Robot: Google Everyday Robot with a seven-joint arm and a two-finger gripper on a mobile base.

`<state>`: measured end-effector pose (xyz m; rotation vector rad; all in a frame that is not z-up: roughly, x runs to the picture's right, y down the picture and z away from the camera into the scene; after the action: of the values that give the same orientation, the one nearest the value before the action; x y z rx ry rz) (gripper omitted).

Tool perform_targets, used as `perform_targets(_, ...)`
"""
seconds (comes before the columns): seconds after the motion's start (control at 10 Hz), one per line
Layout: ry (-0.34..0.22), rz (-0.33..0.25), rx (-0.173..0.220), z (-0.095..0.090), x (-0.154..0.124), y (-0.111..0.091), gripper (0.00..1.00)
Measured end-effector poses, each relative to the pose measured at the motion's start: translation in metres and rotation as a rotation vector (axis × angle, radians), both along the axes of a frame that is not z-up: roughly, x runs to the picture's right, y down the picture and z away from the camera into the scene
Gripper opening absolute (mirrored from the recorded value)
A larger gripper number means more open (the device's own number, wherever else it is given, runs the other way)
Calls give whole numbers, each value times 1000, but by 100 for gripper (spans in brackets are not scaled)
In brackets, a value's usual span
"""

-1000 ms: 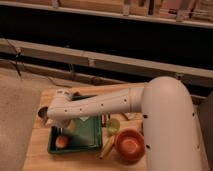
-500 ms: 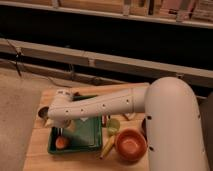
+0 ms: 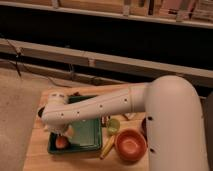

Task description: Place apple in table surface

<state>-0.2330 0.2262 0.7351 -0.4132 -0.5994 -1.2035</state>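
The apple (image 3: 61, 142) is a small orange-red ball at the front left corner of the dark green tray (image 3: 89, 134). The tray lies on the light tan wooden table surface (image 3: 39, 156). My white arm reaches in from the right across the tray. My gripper (image 3: 61, 133) hangs from the wrist directly over the apple, at or just above its top. The gripper's lower part is dark and merges with the tray. I cannot tell whether it touches the apple.
A yellow-green cup (image 3: 113, 126) stands just right of the tray. An orange bowl (image 3: 131, 145) sits at the front right, with a yellow banana (image 3: 107, 148) beside it. The table's left edge drops to grey floor (image 3: 17, 115).
The arm has barely shifted over the tray's left end. The apple lies in the same spot in the tray.
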Motion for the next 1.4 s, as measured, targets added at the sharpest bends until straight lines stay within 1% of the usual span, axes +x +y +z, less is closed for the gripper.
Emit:
perform_targets(0.1,9,-3,-20,-2,-3,3,80)
perform_targets(0.2,22,-11,-44,1,-2,7,80)
perform_targets(0.4,31,-24,-76,2,-2,13,80)
perform_targets(0.6,73,-39,-104,0,2,18,80)
perform_targets(0.7,84,-42,-108,-2,2,19,80)
perform_targets(0.9,114,-51,-116,-12,3,26,80)
perform_targets(1.4,152,-73,-106,-47,9,47,80)
